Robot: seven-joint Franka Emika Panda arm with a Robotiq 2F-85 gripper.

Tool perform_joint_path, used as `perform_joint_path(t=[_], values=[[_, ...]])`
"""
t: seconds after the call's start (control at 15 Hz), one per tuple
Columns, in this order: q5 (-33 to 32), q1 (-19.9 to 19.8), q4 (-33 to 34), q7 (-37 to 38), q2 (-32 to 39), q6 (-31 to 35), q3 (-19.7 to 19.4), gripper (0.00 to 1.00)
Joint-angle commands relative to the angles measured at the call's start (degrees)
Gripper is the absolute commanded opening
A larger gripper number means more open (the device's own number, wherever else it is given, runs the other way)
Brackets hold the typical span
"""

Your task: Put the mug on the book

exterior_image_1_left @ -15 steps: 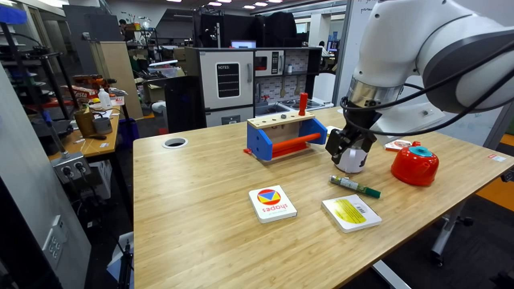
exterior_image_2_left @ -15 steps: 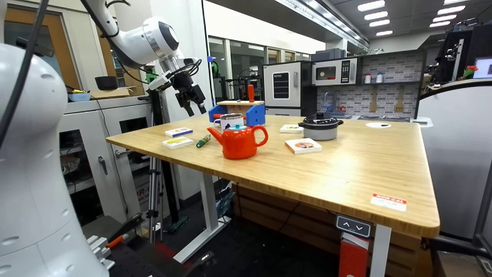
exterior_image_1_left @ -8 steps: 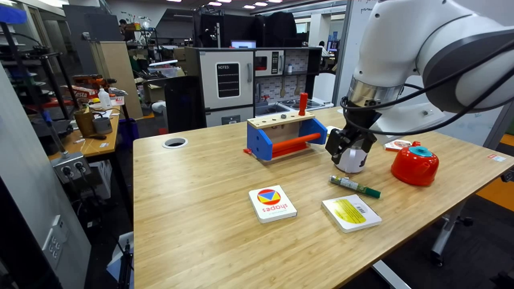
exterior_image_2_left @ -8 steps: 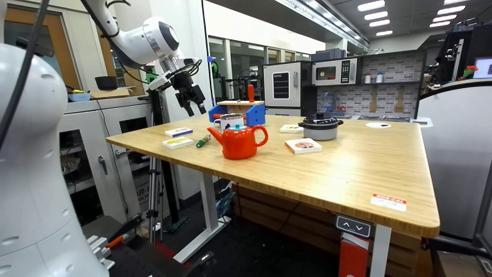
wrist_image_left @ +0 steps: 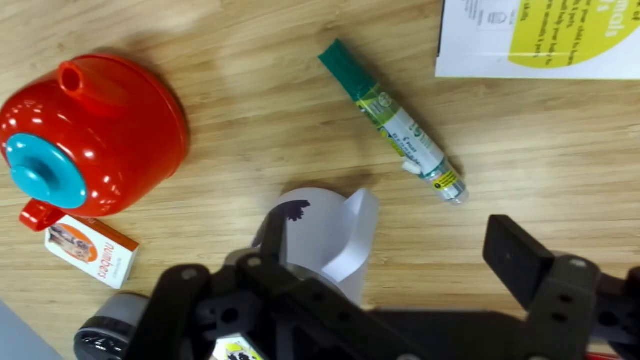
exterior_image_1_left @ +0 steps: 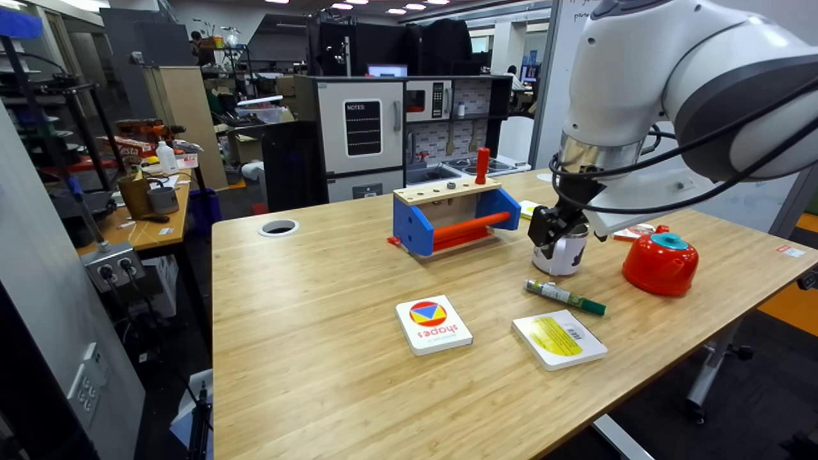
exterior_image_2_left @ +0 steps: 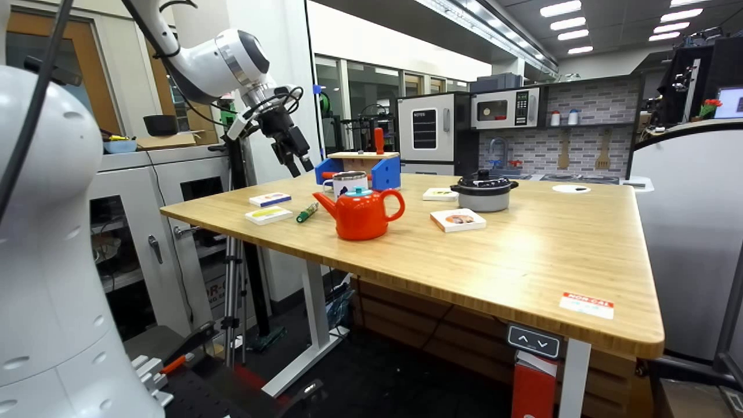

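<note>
Tabletop [exterior_image_1_left: 307, 383] of pale wood spreads across the lower half of the frame in an exterior view, and right of its centre we find the white mug [exterior_image_1_left: 557, 260], upright, with a dark motif and a metallic rim. Well apart from it, at lower centre, we see the shapes board book [exterior_image_1_left: 434, 324] lying flat, its cover bearing a round red, yellow and blue design. A yellow-printed white board book [exterior_image_1_left: 559, 340] lies to its right. Just above the centre we make out a toy workbench [exterior_image_1_left: 412, 223] with blue sides and a red tool handle [exterior_image_1_left: 482, 167] upright on its top.

In an exterior view we see the gripper [exterior_image_2_left: 301, 168] left of centre, apart from the mug, which stands behind a red toy teapot [exterior_image_2_left: 360, 223] with a turquoise lid. Right of the teapot we see a gray pot [exterior_image_2_left: 484, 202] with a black lid.

The wrist view shows us the gripper released, its black fingers [wrist_image_left: 517, 260] wide apart; the one left of centre hides part of the mug. Above and right of the mug we see a green-capped marker [wrist_image_left: 400, 135] lying diagonally, and at lower left a numbers board book [wrist_image_left: 95, 255] beside the teapot's handle.
</note>
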Motion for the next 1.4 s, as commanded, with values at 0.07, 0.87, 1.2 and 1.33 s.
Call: perform_joint_path(t=[0.07, 0.87, 1.2, 1.33], values=[[-1.73, 1.91, 2.63, 4.88, 1.07, -6.29, -0.12, 1.00], [0.15, 2.53, 1.72, 4.24, 1.56, -3.70, -0.34, 1.00], [-0.84, 2.51, 3.87, 3.89, 4.01, -3.98, -0.95, 1.00], [-1.36, 2.49, 5.33, 3.61, 5.19, -4.23, -1.55, 1.00]])
